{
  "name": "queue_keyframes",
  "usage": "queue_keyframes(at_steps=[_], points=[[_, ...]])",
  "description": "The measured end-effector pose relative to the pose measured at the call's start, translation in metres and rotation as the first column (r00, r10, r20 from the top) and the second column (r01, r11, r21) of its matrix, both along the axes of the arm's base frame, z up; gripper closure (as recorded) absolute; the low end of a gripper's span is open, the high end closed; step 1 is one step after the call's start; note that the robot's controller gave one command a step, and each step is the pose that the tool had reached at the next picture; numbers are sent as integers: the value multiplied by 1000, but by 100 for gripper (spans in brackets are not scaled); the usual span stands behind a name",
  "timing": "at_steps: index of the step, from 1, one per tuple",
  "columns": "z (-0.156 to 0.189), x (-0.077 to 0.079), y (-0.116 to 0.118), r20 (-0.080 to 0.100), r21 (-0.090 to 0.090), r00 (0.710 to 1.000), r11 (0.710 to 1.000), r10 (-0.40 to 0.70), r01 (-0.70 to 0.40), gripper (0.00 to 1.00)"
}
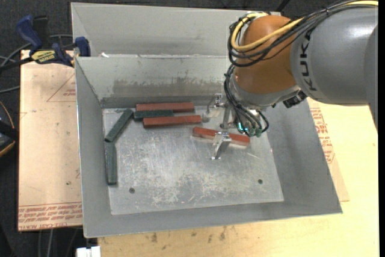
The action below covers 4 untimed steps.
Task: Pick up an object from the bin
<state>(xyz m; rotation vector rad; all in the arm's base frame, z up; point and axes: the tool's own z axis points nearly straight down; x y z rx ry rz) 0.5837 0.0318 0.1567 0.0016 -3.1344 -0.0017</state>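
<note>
The gripper [218, 147] hung low over a red-brown bar [203, 132] that lay flat on the floor of the grey metal bin [192, 186], just toward 2 o'clock from the floor's middle. The bar ran roughly from 9 to 3 o'clock and passed under the tool. Whether the jaws were spread or pressed together could not be told.

That bar was crowded only at its left end, by the near bar of a group of three. At 10 o'clock from it, near the back wall, three bars lay side by side: a red-brown one [165, 107], a dark green one [151, 114] and a second red-brown one [171, 121]. Well apart at 9 o'clock lay a tilted dark green bar [118, 125] and, below it, another green bar [111, 164] pointing toward 12 o'clock.
</note>
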Motion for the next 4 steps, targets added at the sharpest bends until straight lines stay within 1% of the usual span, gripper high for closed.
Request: queue_keyframes(at_steps=[1, 2, 3, 4], points=[[4, 2, 0, 8, 0, 1000, 1000, 0, 0, 0], [-75, 43, -64, 15, -1, 1000, 1000, 7, -7, 100], [-75, 43, -64, 15, -1, 1000, 1000, 7, -7, 100], [98, 45, -67, 14, 0, 1000, 1000, -17, 17, 100]])
